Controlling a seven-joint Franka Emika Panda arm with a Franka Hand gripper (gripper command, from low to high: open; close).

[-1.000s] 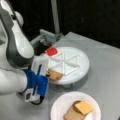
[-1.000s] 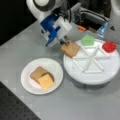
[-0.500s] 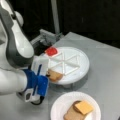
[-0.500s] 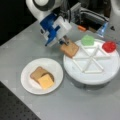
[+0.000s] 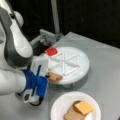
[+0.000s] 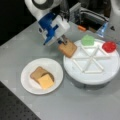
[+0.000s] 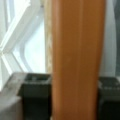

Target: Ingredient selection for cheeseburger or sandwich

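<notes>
while the claw pinches a tan-brown bread square between its dark pads, that slice hangs at the edge of the white divided tray, over the rim nearest the small white plate; in a front view the same slice pokes out from the blue and white claw just above the tray's near rim. the wrist view shows the bread as a broad orange-brown band running up the middle, gripped on both sides, with the tray's white ribs behind it

relative to the tray, the green leaf sits on the rim and the red disc beside it; in a front view only the red disc shows, on the rim close to the arm. the tray's wedge compartments show white

beside the tray, on the grey worktop, the plate carries a second bread square with a dark brown round patty peeking out on top of it and the yellow-orange cheese square lying uppermost; in a front view the plate holds the same stack, cheese over bread
</notes>
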